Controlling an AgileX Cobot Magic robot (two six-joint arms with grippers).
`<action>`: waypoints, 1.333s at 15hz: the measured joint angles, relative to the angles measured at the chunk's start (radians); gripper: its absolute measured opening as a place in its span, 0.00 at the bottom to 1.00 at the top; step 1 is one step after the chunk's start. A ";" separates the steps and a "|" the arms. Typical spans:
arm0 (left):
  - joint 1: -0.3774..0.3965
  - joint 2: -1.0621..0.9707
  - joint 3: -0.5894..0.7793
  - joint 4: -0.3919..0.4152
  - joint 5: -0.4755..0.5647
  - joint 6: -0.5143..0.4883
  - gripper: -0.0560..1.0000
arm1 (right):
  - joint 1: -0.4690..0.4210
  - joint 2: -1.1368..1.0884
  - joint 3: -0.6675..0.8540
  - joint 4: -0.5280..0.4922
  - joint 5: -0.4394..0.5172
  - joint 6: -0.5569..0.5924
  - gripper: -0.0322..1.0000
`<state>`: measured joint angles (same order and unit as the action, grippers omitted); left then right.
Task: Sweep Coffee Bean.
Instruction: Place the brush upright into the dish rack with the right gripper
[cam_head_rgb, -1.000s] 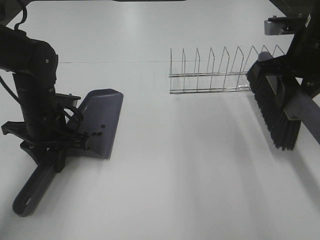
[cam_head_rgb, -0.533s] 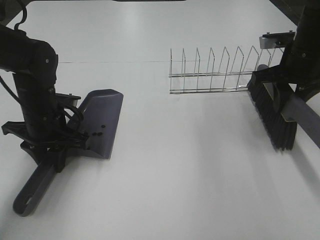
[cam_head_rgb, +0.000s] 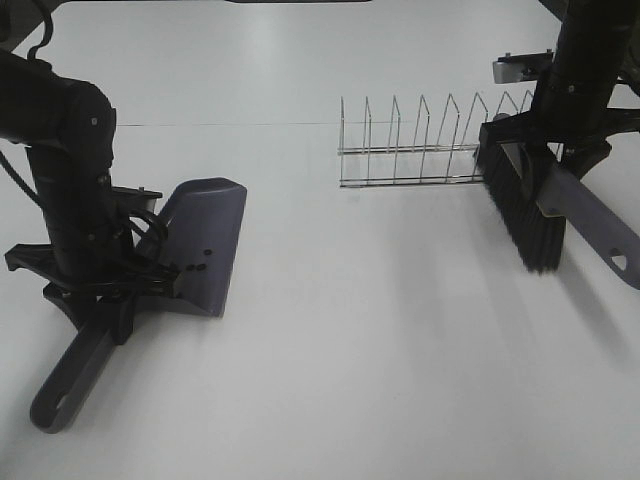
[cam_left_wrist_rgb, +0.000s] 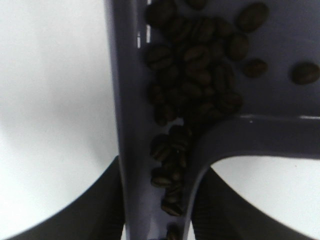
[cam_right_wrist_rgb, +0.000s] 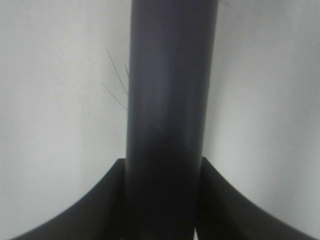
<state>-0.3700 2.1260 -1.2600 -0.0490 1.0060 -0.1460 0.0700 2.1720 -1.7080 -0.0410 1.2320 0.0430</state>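
Observation:
A grey-purple dustpan (cam_head_rgb: 208, 240) rests on the white table at the left, its handle (cam_head_rgb: 68, 385) pointing toward the front edge. My left gripper (cam_head_rgb: 105, 290) is shut on the handle just behind the pan. The coffee beans (cam_left_wrist_rgb: 192, 75) lie piled inside the pan by its back wall; a few beans (cam_head_rgb: 195, 266) show in the exterior view. My right gripper (cam_head_rgb: 560, 150) is shut on the grey handle (cam_right_wrist_rgb: 167, 100) of a brush with black bristles (cam_head_rgb: 520, 210), held at the far right, well apart from the dustpan.
A wire dish rack (cam_head_rgb: 420, 150) stands at the back, its right end just behind the brush. White table (cam_head_rgb: 380, 330) lies between dustpan and brush.
My right arm has carried the brush leftward and a little farther back, toward the rack's right end. The left arm and dustpan have not moved.

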 joint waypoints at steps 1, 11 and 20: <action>0.000 0.000 0.000 0.000 0.000 0.000 0.37 | 0.000 0.020 -0.031 0.003 0.002 -0.002 0.33; 0.000 0.000 0.000 0.000 0.000 0.000 0.37 | 0.000 0.273 -0.459 0.005 0.008 -0.015 0.33; 0.000 -0.001 0.000 0.000 -0.001 0.000 0.37 | -0.004 0.298 -0.484 0.014 -0.002 -0.013 0.33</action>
<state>-0.3700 2.1250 -1.2600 -0.0490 1.0050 -0.1460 0.0660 2.4700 -2.1920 -0.0270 1.2300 0.0300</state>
